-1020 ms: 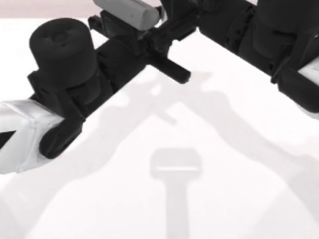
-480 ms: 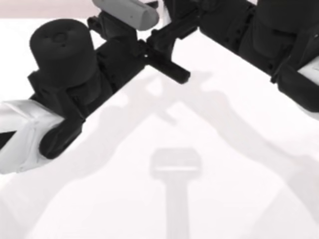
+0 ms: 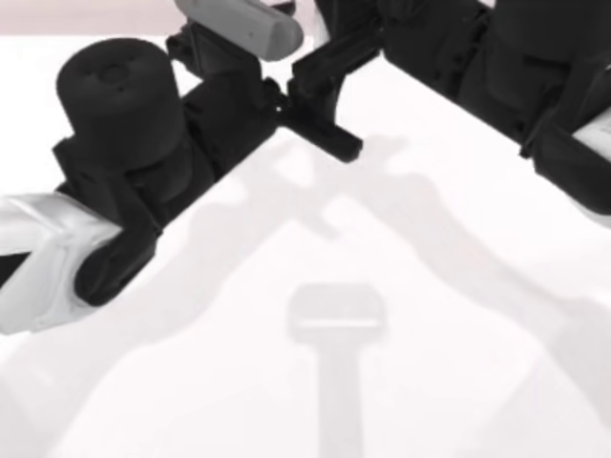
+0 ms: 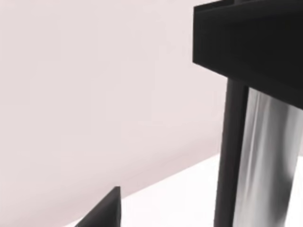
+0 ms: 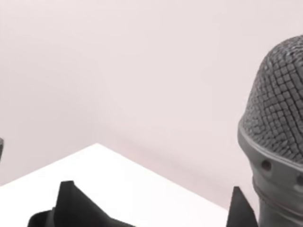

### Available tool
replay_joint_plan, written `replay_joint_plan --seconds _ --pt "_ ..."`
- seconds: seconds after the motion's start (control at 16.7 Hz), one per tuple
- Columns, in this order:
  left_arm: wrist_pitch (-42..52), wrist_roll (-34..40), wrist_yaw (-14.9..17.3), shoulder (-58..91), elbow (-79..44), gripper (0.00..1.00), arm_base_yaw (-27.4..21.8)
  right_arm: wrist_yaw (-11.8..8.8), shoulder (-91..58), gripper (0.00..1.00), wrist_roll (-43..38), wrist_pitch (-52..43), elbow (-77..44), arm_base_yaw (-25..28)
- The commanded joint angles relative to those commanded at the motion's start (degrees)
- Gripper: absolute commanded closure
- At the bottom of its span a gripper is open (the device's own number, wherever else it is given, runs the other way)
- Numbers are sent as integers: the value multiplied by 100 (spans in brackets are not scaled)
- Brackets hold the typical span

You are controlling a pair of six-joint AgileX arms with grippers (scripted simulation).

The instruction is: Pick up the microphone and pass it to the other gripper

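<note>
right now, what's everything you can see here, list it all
microphone: 1, grey mesh head, raised at the top view's upper middle, between the two grippers; the head is also close up in the right wrist view
black bar: 1, black, just below the grippers; cannot tell what it belongs to
table: 1, white, fills the top view, crossed by the arms' shadows
wall: 1, pale pink, behind the table
left arm: 1, black with a white sleeve, reaching in from the left
left gripper: 1, black, at the microphone
right arm: 1, black, coming from the upper right
right gripper: 1, black, beside the microphone
</note>
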State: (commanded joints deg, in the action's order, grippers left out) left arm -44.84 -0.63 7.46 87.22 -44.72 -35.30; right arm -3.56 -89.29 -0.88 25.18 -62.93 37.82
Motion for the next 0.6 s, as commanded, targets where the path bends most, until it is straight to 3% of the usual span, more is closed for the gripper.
replay_joint_plan --seconds 0.48,0.6 --pt "273 14 171 -1540 1254 0 308 -655 578 100 14 -29 536 -597" --pt "290 13 190 -1650 1357 0 332 -719 631 100 15 -33 588 -655"
